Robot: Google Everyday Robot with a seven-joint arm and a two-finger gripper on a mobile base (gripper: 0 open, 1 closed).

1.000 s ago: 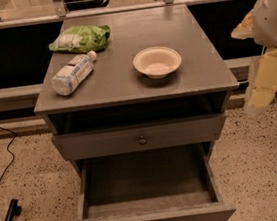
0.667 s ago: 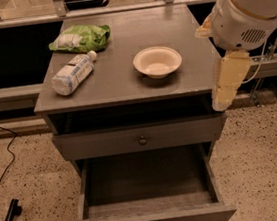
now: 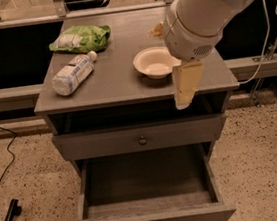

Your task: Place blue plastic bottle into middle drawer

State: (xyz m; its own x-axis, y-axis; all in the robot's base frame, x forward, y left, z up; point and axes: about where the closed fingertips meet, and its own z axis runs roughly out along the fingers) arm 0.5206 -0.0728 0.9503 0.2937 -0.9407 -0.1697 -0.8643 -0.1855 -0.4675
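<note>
The blue plastic bottle (image 3: pixel 72 74) lies on its side on the left of the grey cabinet top (image 3: pixel 119 79), white cap pointing to the back right. The middle drawer (image 3: pixel 148 202) is pulled out wide and is empty inside; its knob sits on the front panel. The like drawer above it (image 3: pixel 141 138) is pushed in. My gripper (image 3: pixel 183 97) hangs from the big white arm over the cabinet's front right edge, just right of the bowl and far right of the bottle. It holds nothing that I can see.
A white bowl (image 3: pixel 154 62) stands on the right half of the top. A green crinkly bag (image 3: pixel 82 38) lies at the back left, behind the bottle. A rail and dark panels run behind the cabinet. Cables lie on the speckled floor at left.
My arm has swung in from the right edge of view to over the cabinet's front right, beside the bowl. The bottle, bowl, bag and drawers have not moved.
</note>
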